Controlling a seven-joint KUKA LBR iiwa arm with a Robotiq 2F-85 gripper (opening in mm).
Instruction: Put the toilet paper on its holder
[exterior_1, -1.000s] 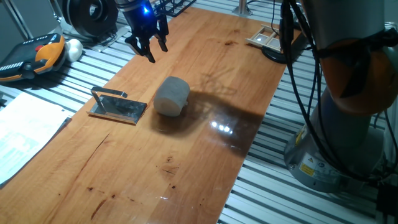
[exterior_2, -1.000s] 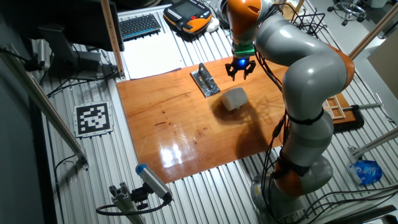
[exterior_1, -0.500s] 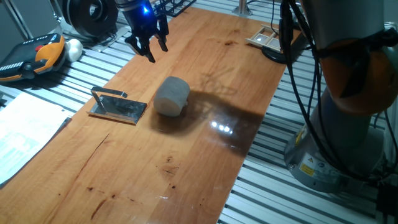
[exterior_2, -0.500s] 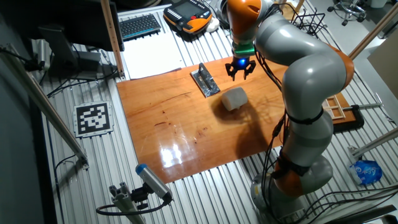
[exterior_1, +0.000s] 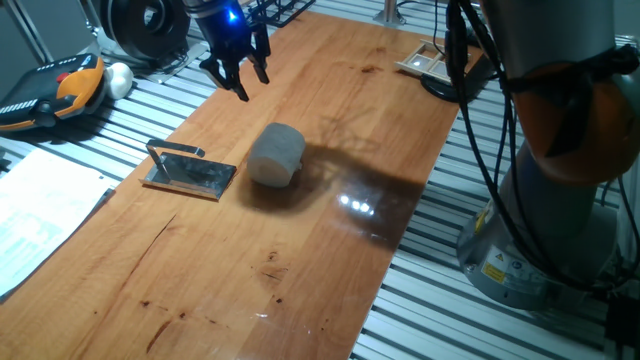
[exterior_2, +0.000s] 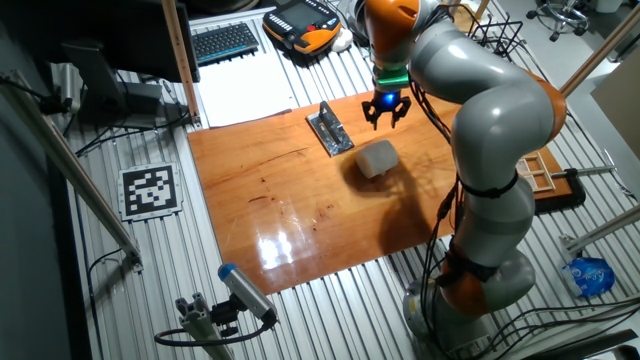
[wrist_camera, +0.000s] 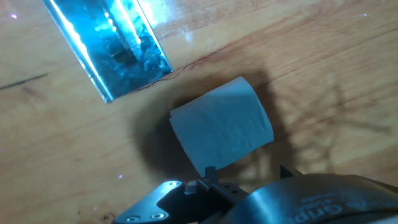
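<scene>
My claw (exterior_1: 236, 76) hangs released, upper left; I'd lower it squarely over the toilet paper (exterior_1: 276, 154) mid-frame, spanning its curved sides.

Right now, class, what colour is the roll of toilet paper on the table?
The toilet paper is white, looking greyish in shadow; the hand view shows it best.

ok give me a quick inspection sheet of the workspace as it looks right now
surface: wooden tabletop, light glare near its middle
job's things: toilet paper lying on its side beside the holder, apart from it, not mounted
clutter: wooden framed tray at the far table edge
grippers: gripper above the table beyond the roll, open, holding nothing
cables: black cables hang along the arm's base
surroundings: orange pendant, small white ball, keyboard, papers, marker tag
</scene>
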